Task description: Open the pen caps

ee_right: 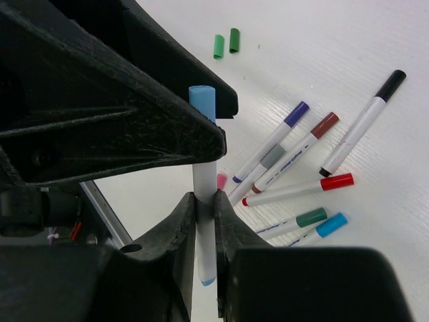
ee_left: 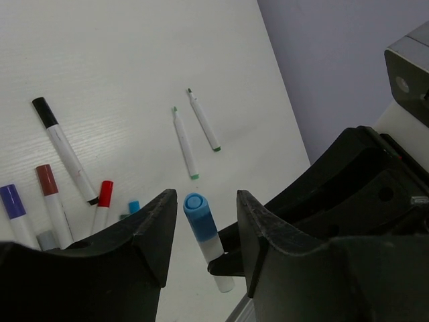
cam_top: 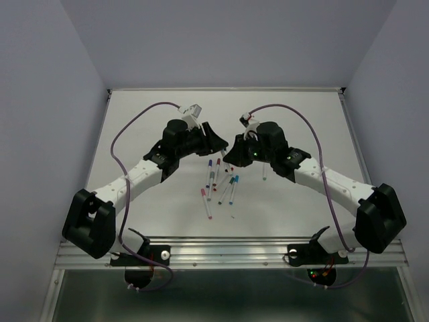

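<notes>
My right gripper is shut on the white barrel of a pen and holds it upright above the table. The pen's blue cap stands between the open jaws of my left gripper, with a gap on each side. The cap's top also shows in the right wrist view, beside a left finger. In the top view the two grippers meet, left and right, above the pile of capped pens. Two uncapped pens lie apart. Two loose green caps lie on the table.
Capped pens lie fanned on the white table: black, brown, purple, red, green, light blue, pink. A metal rail runs along the near edge.
</notes>
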